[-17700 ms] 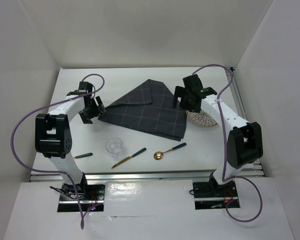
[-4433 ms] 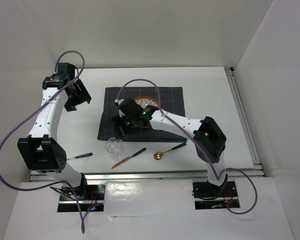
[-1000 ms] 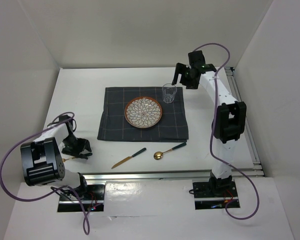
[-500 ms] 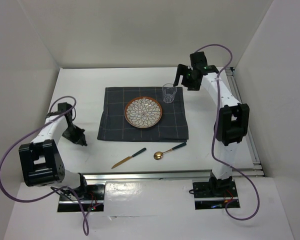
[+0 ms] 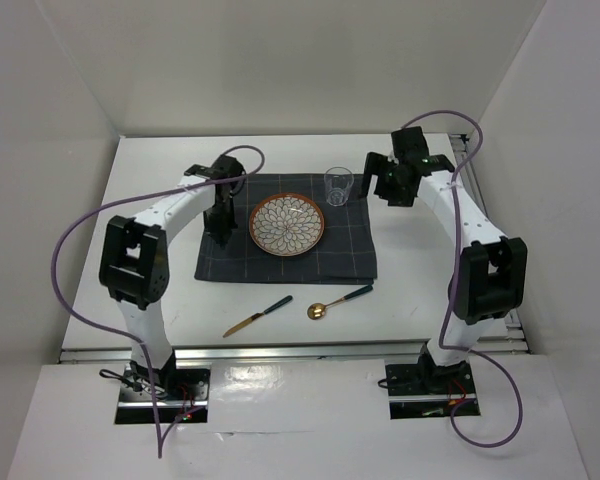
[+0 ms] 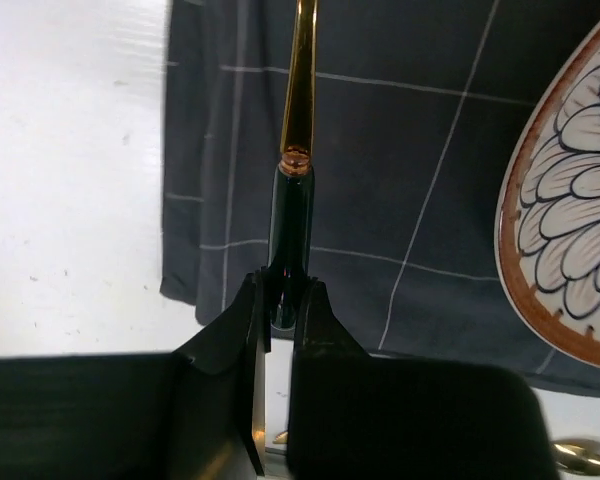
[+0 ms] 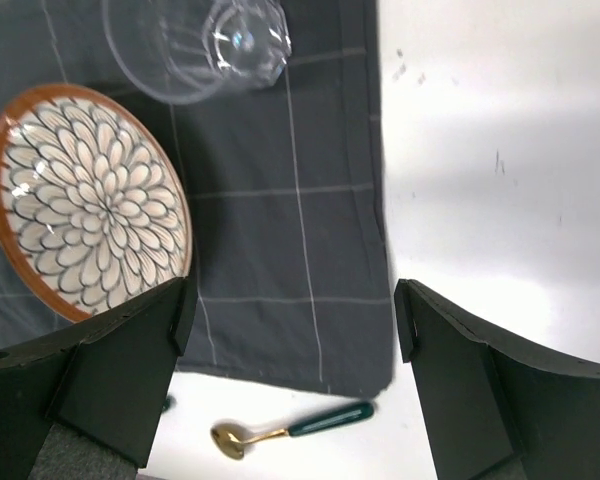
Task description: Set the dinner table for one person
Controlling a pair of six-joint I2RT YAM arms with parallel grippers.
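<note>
Both arms share one build. The left arm (image 5: 170,208) and right arm (image 5: 460,215) have smooth white tubular links joined by chunky black joint housings. A thin purple cable (image 5: 58,262) trails from the left arm and another purple cable (image 5: 440,113) from the right. Each arm rises from a black mount on a silver plate with red and orange wiring. The left end effector (image 6: 280,300) and right end effector (image 7: 295,300) have matte black, angular, blocky fingers.

Robot lab test cell: plain white panels (image 5: 300,60) box in the dinner table (image 5: 410,262) on 3 sides. Near edge has alu rails (image 5: 300,350), bolted arm bases (image 5: 425,385) w/ loose purple cables (image 5: 56,268).
</note>
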